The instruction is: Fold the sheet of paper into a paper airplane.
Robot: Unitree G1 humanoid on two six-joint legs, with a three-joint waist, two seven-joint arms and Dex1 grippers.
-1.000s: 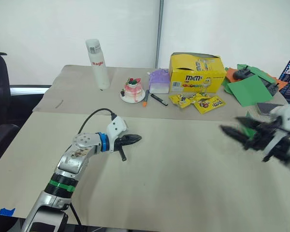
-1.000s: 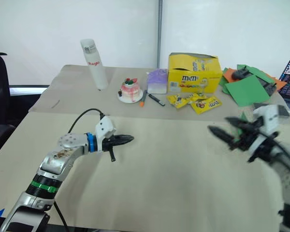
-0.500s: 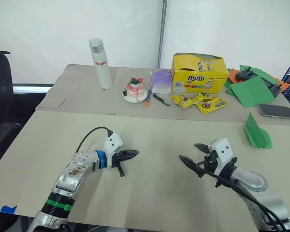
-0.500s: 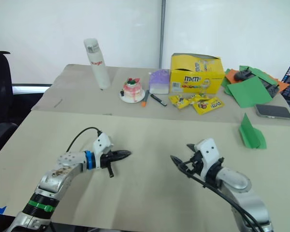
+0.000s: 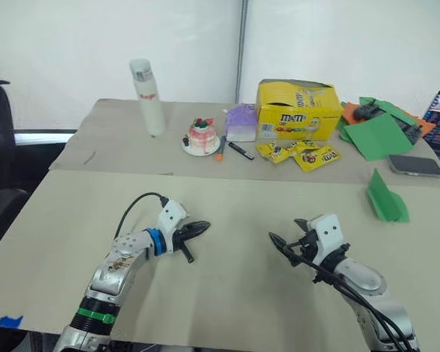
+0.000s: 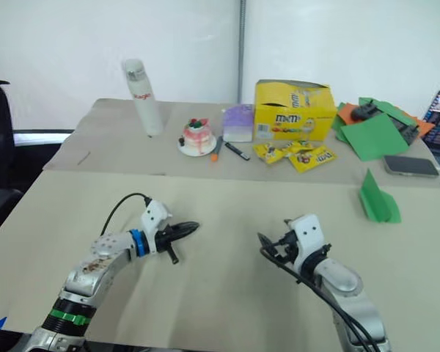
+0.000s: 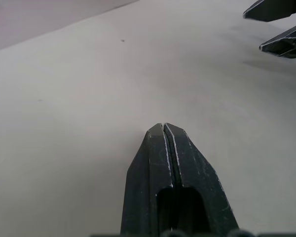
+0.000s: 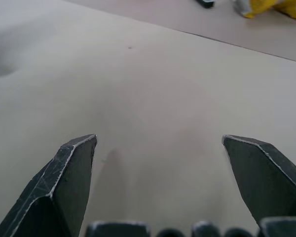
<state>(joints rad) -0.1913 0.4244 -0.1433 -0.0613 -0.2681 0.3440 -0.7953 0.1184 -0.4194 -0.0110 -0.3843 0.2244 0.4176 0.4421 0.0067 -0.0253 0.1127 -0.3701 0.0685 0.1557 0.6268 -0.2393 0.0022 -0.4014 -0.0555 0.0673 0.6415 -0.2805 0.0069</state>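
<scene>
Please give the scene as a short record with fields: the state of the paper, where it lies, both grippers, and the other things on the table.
paper airplane: folded green wedge, lying on the table at the robot's right, free of both grippers
left gripper: shut, empty, low over the table
right gripper: open, empty, low over the table, well short of the plane
back of table: white bottle, small cake, yellow candy box, candy packets, larger green sheets, phone
</scene>
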